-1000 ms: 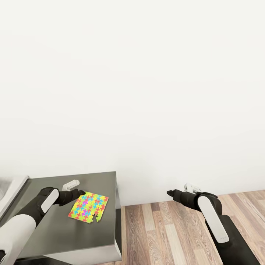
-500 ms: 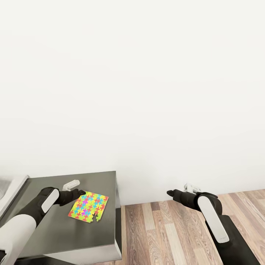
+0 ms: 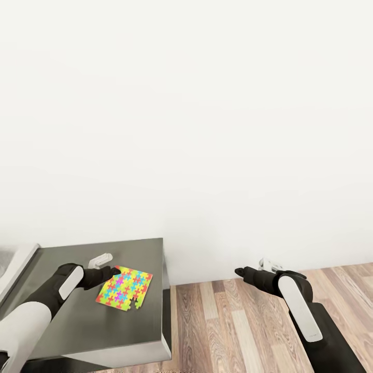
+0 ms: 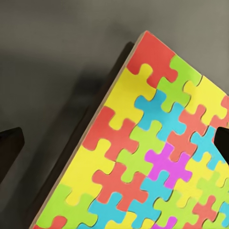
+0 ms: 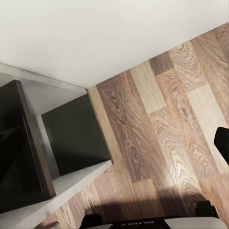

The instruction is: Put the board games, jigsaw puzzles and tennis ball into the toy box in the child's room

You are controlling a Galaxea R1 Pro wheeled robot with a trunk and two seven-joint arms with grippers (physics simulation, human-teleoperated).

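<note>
Multicoloured jigsaw puzzle point(image 3: 124, 294) flat on dark grey cabinet point(image 3: 103, 331) against white wall point(image 3: 207, 129), left gripper point(image 3: 115, 271) at its edge, grip unclear, right gripper point(image 3: 239, 271) over wood floor point(image 3: 233, 326), opening indiscernible, pale desk point(image 3: 15, 264) cropped at frame edge.

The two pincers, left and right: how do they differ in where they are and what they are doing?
The left pincer sits low at the edge of the jigsaw puzzle on the dark grey cabinet; the right pincer hangs over bare wood floor, near nothing. The left one straddles the puzzle's edge; the right one holds nothing. Both have dark fingers on white arms.
</note>
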